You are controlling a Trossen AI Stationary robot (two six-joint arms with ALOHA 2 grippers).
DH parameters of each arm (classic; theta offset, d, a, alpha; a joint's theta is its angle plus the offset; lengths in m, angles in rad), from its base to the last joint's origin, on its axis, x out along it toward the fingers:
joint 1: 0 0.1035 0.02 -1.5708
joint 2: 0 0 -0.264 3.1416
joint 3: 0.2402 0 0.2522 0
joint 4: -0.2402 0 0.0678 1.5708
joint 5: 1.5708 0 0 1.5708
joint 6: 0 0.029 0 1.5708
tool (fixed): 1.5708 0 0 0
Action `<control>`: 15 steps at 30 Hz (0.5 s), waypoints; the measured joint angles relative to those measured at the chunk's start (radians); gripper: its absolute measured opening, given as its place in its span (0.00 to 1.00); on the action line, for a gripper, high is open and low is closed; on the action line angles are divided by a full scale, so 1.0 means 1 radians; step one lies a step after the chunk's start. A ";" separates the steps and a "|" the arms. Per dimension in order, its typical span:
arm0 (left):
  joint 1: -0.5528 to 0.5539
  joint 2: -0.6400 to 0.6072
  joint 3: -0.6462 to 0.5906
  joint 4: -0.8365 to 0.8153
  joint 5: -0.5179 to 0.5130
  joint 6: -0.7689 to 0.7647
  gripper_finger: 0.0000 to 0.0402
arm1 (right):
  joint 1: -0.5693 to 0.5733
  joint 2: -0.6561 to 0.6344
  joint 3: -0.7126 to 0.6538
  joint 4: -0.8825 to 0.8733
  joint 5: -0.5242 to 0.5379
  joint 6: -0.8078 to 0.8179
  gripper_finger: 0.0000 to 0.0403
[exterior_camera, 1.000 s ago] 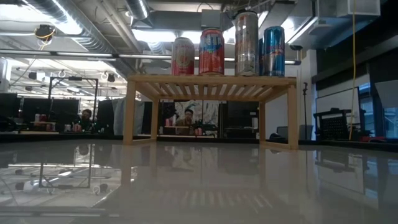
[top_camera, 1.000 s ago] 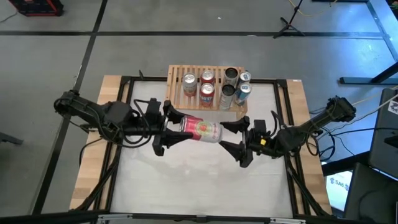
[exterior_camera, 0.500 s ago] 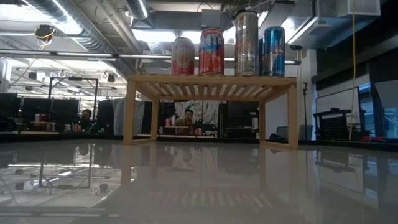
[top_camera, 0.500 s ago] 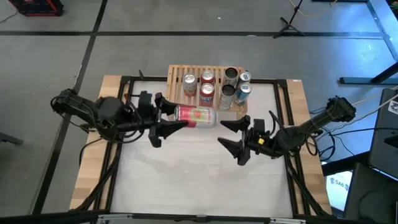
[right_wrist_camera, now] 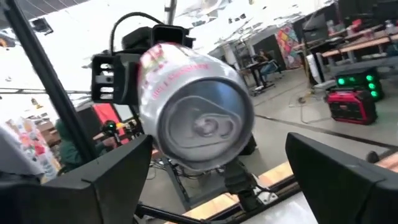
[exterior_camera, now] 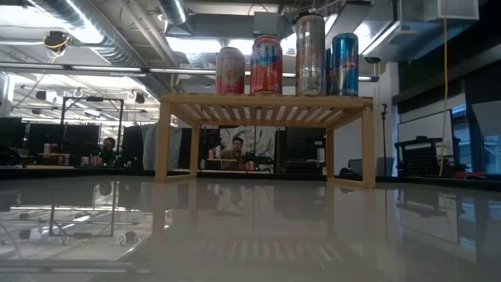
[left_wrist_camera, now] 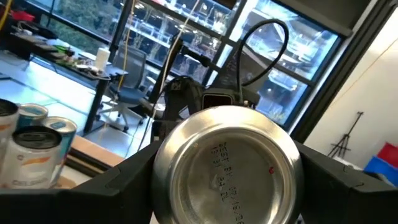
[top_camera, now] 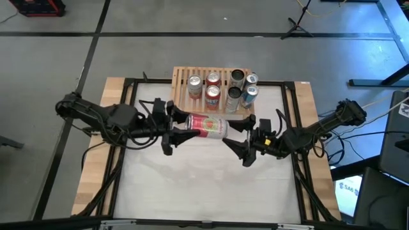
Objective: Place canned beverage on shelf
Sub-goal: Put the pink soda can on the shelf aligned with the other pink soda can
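**Can held sideways between the two arms, just short of the shelf**

The left gripper [top_camera: 171, 131] has the red-and-silver aluminium beverage can [top_camera: 206, 126] clamped at its base end, held in the air just near of the low light-wood slatted shelf [top_camera: 181, 78]. The right gripper [top_camera: 241, 139] sits at the can's top end, fingers spread wide and gripping nothing. The can lies on its side, long axis running left to right, with the pull-tab top toward the right arm and the bare bottom toward the left wrist. Seven cans [top_camera: 213, 80] already stand on the shelf; the free slats are at its left end. To do this well, I'd say the right fingers should close squarely around the body before the left lets go, then tip it upright.
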 joint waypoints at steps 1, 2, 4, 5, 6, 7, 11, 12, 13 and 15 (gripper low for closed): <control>0.000 0.004 0.000 0.004 0.008 -0.011 0.70 | -0.006 0.000 0.000 0.002 -0.010 -0.001 0.90; 0.001 0.008 0.000 0.006 0.016 -0.016 0.70 | -0.010 -0.001 0.000 0.001 -0.027 -0.001 0.90; 0.000 0.014 0.000 0.004 0.024 -0.022 0.70 | -0.011 0.000 0.000 0.002 -0.048 -0.009 0.90; 0.001 0.016 0.000 0.003 0.033 -0.028 0.70 | -0.011 0.000 0.000 0.003 -0.057 -0.017 0.90; 0.001 0.017 0.000 0.001 0.041 -0.038 0.70 | -0.011 0.000 0.000 0.010 -0.074 -0.035 0.90; 0.000 0.019 0.000 -0.003 0.052 -0.042 0.70 | -0.012 0.000 0.000 0.021 -0.104 -0.055 0.90; 0.000 0.019 0.000 -0.005 0.065 -0.046 0.70 | -0.012 0.000 0.000 0.064 -0.153 -0.106 0.90; 0.000 0.019 0.000 -0.005 0.066 -0.049 0.70 | -0.012 0.000 0.000 0.079 -0.155 -0.111 0.90; 0.000 0.019 0.000 -0.005 0.067 -0.050 0.70 | -0.012 0.000 0.000 0.086 -0.163 -0.113 0.90; 0.000 0.023 0.000 -0.002 0.069 -0.051 0.70 | -0.012 0.000 0.000 0.084 -0.196 -0.112 0.90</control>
